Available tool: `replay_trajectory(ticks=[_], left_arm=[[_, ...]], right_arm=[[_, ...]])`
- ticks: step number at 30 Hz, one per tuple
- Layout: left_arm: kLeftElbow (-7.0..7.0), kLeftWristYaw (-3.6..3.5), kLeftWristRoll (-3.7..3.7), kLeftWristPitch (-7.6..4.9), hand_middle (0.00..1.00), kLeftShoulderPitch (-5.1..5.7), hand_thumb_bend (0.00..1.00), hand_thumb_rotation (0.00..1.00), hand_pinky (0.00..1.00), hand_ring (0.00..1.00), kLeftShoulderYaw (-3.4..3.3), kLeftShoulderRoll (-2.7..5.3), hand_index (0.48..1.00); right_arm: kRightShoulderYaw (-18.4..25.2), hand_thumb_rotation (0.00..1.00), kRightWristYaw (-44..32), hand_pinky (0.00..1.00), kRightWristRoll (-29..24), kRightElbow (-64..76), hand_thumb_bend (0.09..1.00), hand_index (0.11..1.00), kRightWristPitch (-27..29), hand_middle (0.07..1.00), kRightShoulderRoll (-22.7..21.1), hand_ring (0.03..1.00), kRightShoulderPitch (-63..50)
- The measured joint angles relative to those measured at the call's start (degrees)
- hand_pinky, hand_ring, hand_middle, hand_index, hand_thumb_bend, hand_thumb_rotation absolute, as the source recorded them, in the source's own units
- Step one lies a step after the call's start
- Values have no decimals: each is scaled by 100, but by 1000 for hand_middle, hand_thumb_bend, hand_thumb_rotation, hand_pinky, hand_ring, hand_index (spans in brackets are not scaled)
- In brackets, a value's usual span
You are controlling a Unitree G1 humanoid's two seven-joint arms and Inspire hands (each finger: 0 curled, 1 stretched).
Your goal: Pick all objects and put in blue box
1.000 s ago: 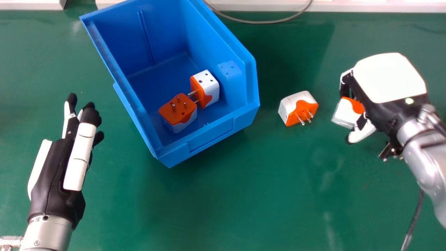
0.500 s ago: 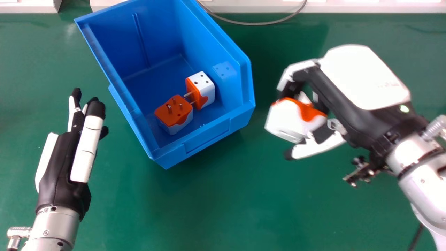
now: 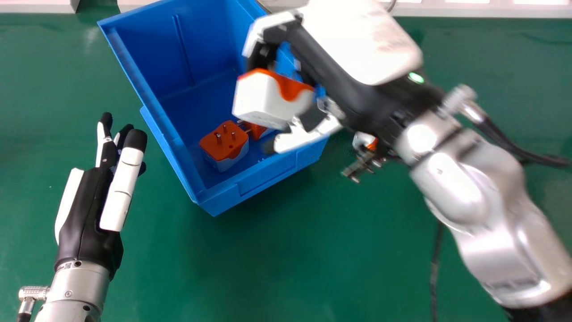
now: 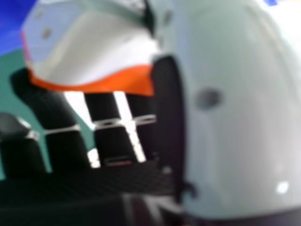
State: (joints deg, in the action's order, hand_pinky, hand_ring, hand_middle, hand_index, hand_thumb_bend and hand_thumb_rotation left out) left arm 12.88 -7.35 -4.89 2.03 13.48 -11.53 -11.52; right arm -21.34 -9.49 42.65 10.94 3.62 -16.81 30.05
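One adapter point(image 3: 259, 100) in curled right robot hand point(image 3: 362, 40), box point(image 3: 268, 173) partly hidden, left robot hand point(image 3: 89, 210) relaxed

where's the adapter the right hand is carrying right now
In the head view, the adapter is in the right hand, over the right side of the blue box.

Black and white right hand point(image 3: 364, 42): white back plate uppermost, a small green light point(image 3: 416, 78) lit near the wrist, fingers bent and thumb point(image 3: 306, 134) opposed in a grasp. Its silver right forearm point(image 3: 473, 201) slants behind it towards the robot. Black and white left hand point(image 3: 89, 210): well apart from the right, fingers extended forward, silver left forearm point(image 3: 79, 288) directly behind.
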Motion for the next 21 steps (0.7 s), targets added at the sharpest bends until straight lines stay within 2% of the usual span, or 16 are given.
replay_trajectory(ticks=[5, 11, 14, 17, 21], left_arm=[[-4, -6, -5, -7, 999, 3, 762, 959, 952, 978, -5, 8, 990], [-9, -11, -15, -17, 998, -10, 762, 959, 955, 975, 1, 39, 990], [-3, -9, -19, -17, 997, 8, 762, 959, 956, 974, -4, 55, 990], [29, -8, -21, -15, 995, 82, 762, 959, 954, 972, -3, 95, 989], [110, -3, -17, -15, 993, 118, 762, 959, 949, 970, 0, 118, 988]], right_arm=[[-246, 140, 388, 53, 174, -1239, 486, 478, 145, 206, 482, 111, 750], [-486, 142, 932, 60, 319, -3107, 486, 482, 320, 221, 859, 121, 1499], [-625, 143, 1305, 58, 458, -4062, 486, 479, 378, 213, 1010, 117, 1825], [-797, 145, 1761, 51, 597, -4984, 486, 473, 339, 181, 1216, 101, 2159], [-982, 148, 2049, 113, 764, -5626, 489, 473, 115, 245, 1430, 168, 2351]])
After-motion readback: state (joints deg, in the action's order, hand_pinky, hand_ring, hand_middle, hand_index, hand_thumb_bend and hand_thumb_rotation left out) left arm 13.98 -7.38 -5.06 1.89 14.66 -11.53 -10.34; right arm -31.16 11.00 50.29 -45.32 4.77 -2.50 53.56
